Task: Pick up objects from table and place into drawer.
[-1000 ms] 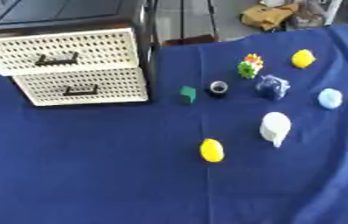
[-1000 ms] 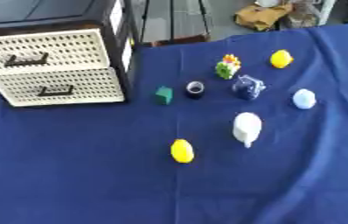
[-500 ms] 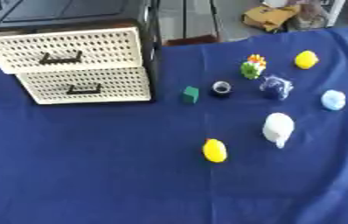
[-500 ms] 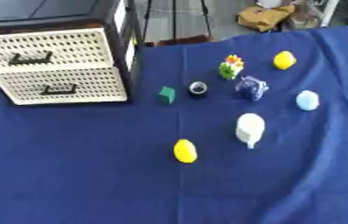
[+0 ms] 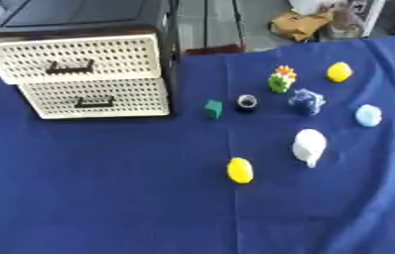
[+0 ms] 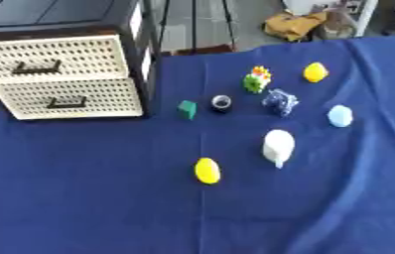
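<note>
A desk [image 5: 105, 198] draped in blue cloth was shown. A cream two-drawer unit [image 5: 84, 74], top drawer slightly open, was set at the far left corner. Small objs were scattered across the middle and right of the cloth: green block [image 5: 213, 109], yellow oval [image 5: 240, 170], white piece [image 5: 308, 146]. No hand was seen, so its state can't be told.
</note>
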Controlling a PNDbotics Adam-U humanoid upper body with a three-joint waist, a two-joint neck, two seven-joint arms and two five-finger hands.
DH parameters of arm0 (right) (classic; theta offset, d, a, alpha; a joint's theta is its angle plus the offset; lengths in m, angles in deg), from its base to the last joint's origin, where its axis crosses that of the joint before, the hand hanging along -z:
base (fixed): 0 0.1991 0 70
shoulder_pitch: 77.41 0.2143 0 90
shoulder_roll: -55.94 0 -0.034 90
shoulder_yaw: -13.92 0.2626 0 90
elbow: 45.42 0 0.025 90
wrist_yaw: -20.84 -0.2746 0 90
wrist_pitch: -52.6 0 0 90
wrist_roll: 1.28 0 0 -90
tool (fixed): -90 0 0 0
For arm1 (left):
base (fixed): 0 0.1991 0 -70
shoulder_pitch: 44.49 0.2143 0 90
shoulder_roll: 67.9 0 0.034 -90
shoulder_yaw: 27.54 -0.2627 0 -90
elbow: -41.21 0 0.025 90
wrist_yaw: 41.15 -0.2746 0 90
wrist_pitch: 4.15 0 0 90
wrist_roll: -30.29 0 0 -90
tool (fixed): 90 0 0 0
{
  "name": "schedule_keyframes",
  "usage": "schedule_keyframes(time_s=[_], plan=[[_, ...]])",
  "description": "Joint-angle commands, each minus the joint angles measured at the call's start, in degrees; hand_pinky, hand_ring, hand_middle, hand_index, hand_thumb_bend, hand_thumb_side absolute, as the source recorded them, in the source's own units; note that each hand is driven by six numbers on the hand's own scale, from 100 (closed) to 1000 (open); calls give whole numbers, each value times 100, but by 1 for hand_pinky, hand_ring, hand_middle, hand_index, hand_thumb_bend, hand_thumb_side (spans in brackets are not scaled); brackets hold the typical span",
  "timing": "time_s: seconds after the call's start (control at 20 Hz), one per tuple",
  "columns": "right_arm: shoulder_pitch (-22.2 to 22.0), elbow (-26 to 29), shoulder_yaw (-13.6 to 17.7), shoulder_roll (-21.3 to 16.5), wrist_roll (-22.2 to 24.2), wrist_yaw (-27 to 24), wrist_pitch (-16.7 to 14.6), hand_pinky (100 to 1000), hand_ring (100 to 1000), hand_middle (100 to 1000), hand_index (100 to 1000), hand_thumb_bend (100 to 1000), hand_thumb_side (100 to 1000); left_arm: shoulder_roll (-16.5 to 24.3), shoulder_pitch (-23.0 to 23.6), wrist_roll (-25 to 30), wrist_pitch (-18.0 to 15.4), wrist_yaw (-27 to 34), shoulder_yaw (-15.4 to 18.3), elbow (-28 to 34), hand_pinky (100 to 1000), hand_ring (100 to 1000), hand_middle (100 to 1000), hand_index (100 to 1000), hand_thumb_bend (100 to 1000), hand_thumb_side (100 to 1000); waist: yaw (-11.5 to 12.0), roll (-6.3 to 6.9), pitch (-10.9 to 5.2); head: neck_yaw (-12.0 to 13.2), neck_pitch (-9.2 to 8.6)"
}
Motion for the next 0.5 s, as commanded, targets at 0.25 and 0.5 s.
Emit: schedule_keyframes(time_s=[0.25,0.5], plan=[[-6,57,-5,-61,-331,-128,-491,660,735,644,810,100,935,1049,-38,1358,229,199,-250,74,100,151,231,929,100,625,-29,-17,-189,88,149],[-31,57,-20,-35,-257,-189,-485,659,733,639,804,100,932,1206,-300,1608,232,260,-437,74,100,100,143,886,100,491,-74,-14,-221,147,166]])
